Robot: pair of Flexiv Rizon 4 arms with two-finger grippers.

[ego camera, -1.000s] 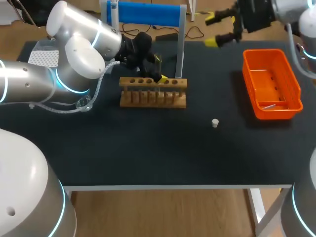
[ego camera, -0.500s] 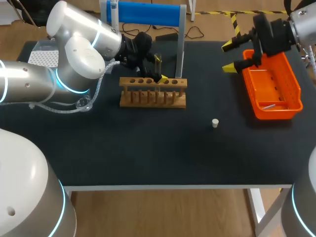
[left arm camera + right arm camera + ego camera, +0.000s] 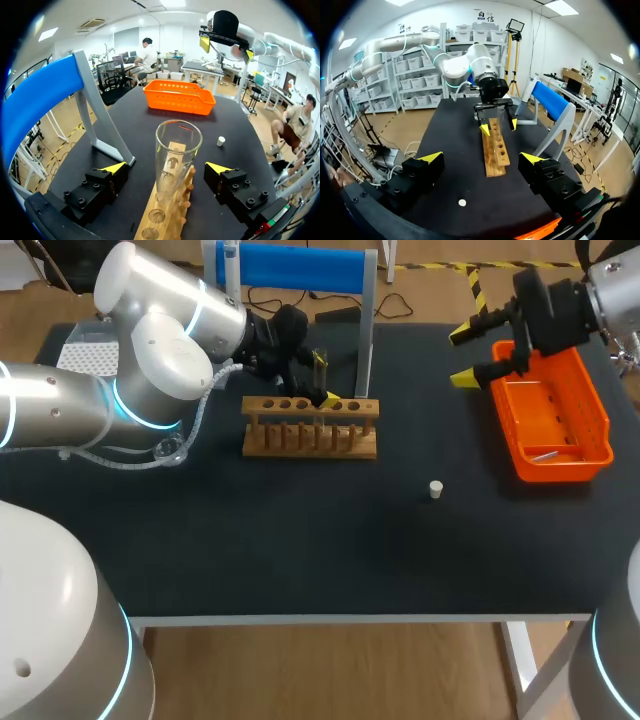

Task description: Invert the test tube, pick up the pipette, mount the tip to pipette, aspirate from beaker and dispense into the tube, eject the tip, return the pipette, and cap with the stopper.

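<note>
Tipping risk: clear glass test tube (image 3: 176, 150) stands mouth-up in light wooden rack (image 3: 148, 220), eleven o'clock on table (image 3: 300, 540), inside left end effector (image 3: 166, 168), spread wide, seemingly untouching; off-centre closing could topple it.

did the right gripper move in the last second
Yes. The right gripper came nearer, from past the orange basket's far end to beside its far left corner.

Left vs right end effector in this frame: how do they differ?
The left end effector is down at the wooden rack; the right end effector hangs high by the orange basket. The left has the upright test tube between its fingers, untouched; the right has nothing between its fingers. Both are open, with yellow tips.
</note>
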